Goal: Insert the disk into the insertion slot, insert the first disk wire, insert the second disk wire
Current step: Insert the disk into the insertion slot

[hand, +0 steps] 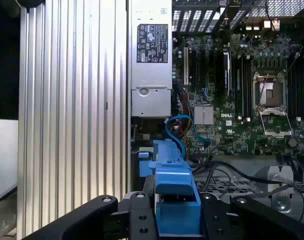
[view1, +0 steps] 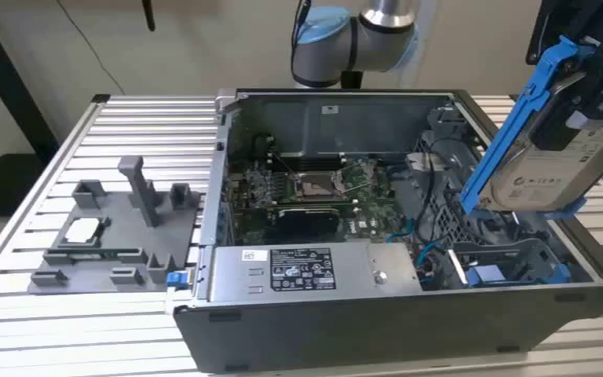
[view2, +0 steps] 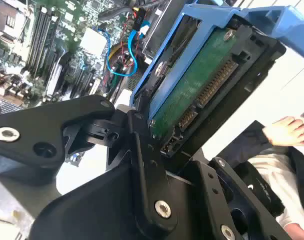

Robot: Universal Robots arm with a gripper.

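1. Exterior view: one gripper (view1: 582,102) squeezes one disk (view1: 553,173) in its blue frame, tilted above the open computer case (view1: 385,338).
2. The disk has one white label; the grey power box (view1: 380,271) has one black-and-white label.

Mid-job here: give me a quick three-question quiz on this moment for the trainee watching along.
1. True or false: the disk is already seated inside the computer case.
2. What is the gripper shut on? A) a memory module B) the disk C) a screwdriver
3. Fill in: the grey fixture plate lies to the exterior view's ___ of the case.
Key: 1 false, it hangs tilted above the case; 2 B; 3 left.
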